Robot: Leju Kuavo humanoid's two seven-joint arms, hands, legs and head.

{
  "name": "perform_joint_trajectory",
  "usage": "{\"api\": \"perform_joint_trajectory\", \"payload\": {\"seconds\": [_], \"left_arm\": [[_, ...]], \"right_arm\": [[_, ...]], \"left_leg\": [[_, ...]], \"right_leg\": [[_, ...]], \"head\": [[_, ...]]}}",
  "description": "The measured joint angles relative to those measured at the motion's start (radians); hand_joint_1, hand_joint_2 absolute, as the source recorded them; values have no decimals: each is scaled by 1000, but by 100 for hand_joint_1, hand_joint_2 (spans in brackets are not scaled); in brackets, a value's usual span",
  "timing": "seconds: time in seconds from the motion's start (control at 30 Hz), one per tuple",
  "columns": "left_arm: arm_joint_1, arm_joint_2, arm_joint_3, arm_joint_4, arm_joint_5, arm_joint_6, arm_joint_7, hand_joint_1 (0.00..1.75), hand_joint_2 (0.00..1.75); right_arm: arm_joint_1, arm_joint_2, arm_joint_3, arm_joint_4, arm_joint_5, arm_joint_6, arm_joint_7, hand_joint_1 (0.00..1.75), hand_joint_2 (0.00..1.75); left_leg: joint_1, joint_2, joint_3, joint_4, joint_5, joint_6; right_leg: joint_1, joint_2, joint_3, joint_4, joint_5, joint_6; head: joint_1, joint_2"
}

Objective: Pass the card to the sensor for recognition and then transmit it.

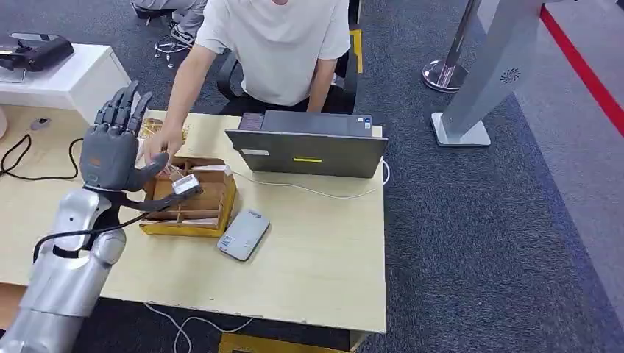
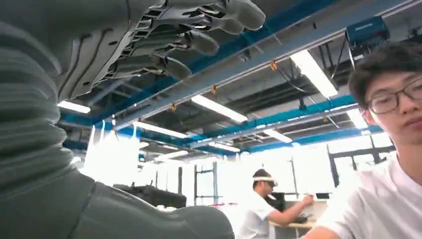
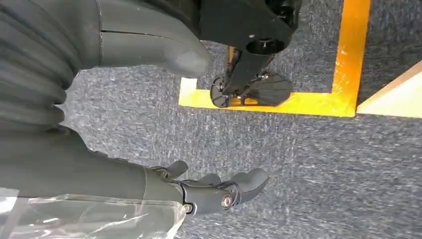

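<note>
My left hand (image 1: pixel 112 151) is raised above the table's left part, fingers spread and pointing up, with nothing in it. In the left wrist view its fingers (image 2: pixel 199 42) and thumb (image 2: pixel 199 221) stand wide apart. My left wrist camera shows in front of the yellow-edged cardboard box (image 1: pixel 210 209), just right of my thumb. A person's hand (image 1: pixel 157 147) reaches to the box's far corner. The flat grey sensor (image 1: pixel 243 234) lies on the table right of the box. My right hand (image 3: pixel 214 191) hangs over the carpet, fingers loosely bent, holding nothing.
An open grey laptop (image 1: pixel 309 147) stands behind the sensor, a white cable (image 1: pixel 316 193) running in front of it. A person in a white shirt (image 1: pixel 276 44) sits behind the wooden table (image 1: pixel 324 265). Black cables (image 1: pixel 22 158) lie at far left. A grey stand (image 1: pixel 471 95) is on the carpet.
</note>
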Motion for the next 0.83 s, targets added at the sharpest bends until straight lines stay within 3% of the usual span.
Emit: {"api": "perform_joint_trajectory", "payload": {"seconds": [0.07, 0.13, 0.2, 0.23, 0.3, 0.37, 0.4, 0.47, 0.53, 0.57, 0.63, 0.7, 0.73, 0.83], "left_arm": [[98, 32, 50, -62, 64, 6, -10, 0, 175], [240, 74, 154, -135, 232, 9, -47, 0, 175], [381, 97, 329, -188, 459, -49, -174, 0, 175], [425, 95, 424, -194, 547, -118, -233, 0, 175], [475, 84, 701, -190, 676, -361, -364, 0, 175], [476, 71, 959, -170, 733, -574, -404, 0, 175], [472, 68, 1075, -145, 749, -647, -412, 0, 175], [465, 60, 1262, -107, 730, -711, -438, 0, 175], [442, 48, 1404, -77, 735, -746, -407, 0, 175], [427, 43, 1457, -57, 771, -743, -355, 0, 175], [412, 32, 1558, 29, 937, -683, -221, 0, 175], [411, 18, 1620, 153, 1136, -608, -144, 0, 175], [413, 7, 1641, 222, 1207, -581, -151, 0, 0], [413, -54, 1685, 433, 1279, -499, -174, 0, 0]], "right_arm": [[2, 0, -6, 0, -9, -5, 0, 0, 175], [6, 0, -14, 0, -19, -8, 0, 0, 175], [15, 0, -25, 1, -27, -14, 1, 0, 175], [21, 0, -29, 1, -33, -19, 1, 0, 175], [24, -2, -37, 5, -39, -24, -2, 0, 175], [26, -2, -43, 6, -40, -29, -2, 0, 175], [27, -3, -45, 7, -40, -30, -2, 0, 175], [29, -3, -50, 7, -40, -31, -2, 0, 175], [29, -3, -53, 7, -38, -35, 1, 0, 175], [28, -3, -53, 7, -35, -39, 6, 0, 175], [24, -3, -53, 7, -29, -49, 29, 0, 175], [25, -4, -52, 7, -11, -61, 57, 0, 175], [28, -4, -52, 8, -3, -65, 68, 0, 175], [29, -5, -46, 9, 25, -80, 120, 0, 175]], "left_leg": [[0, 1, 0, -2, -2, -1], [0, 9, 4, -2, -6, -3], [0, 13, 9, -2, -9, -3], [1, 13, 7, -2, -9, -3], [3, 12, 6, -2, -9, -3], [5, 12, 6, -2, -10, -4], [5, 12, 7, -2, -10, -5], [5, 12, 8, -2, -11, -6], [5, 8, 7, -2, -11, -6], [5, 6, 7, -2, -12, -5], [5, 5, 9, -2, -13, -6], [4, 6, 12, -2, -13, -5], [4, 3, 12, -2, -13, -5], [3, -2, 12, -2, -14, -5]], "right_leg": [[0, 1, 2, 1, -1, -1], [0, 8, 3, 1, -3, -2], [0, 13, 2, 1, -6, -3], [0, 13, 2, 1, -7, -2], [3, 12, 2, 1, -9, -2], [4, 12, 2, 0, -9, -2], [4, 12, 2, 0, -9, -2], [5, 12, 2, 0, -10, -3], [5, 6, 4, 0, -11, -4], [5, 4, 6, 0, -12, -5], [4, 3, 8, 0, -12, -5], [4, 4, 9, 0, -13, -5], [4, 2, 9, 0, -14, -4], [3, -4, 12, -1, -16, -2]], "head": [[3, 0], [2, 0], [-1, 0], [-2, 0], [-1, 0], [1, 0], [1, 0], [-2, 0], [-2, 0], [-2, 0], [0, 0], [-4, 0], [-4, 0], [-3, 0]]}}
